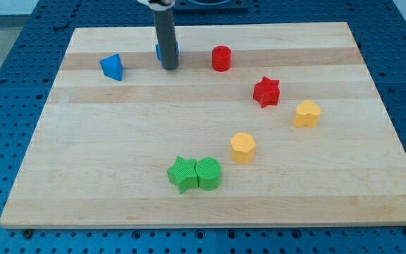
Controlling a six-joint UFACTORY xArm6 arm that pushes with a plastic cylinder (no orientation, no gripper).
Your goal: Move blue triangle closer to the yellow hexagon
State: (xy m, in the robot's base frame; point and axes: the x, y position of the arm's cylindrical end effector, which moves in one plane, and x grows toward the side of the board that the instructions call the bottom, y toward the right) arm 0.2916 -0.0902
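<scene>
The blue triangle (112, 67) lies near the view's top left of the wooden board. The yellow hexagon (242, 147) sits right of centre, lower down. My tip (169, 67) stands on the board to the right of the blue triangle, apart from it. A second blue block (158, 51) is mostly hidden behind the rod, so its shape cannot be made out.
A red cylinder (221, 58) is right of the rod. A red star (266, 92) and a yellow heart-like block (306, 113) lie at the right. A green star (182, 173) touches a green cylinder (208, 173) near the bottom centre.
</scene>
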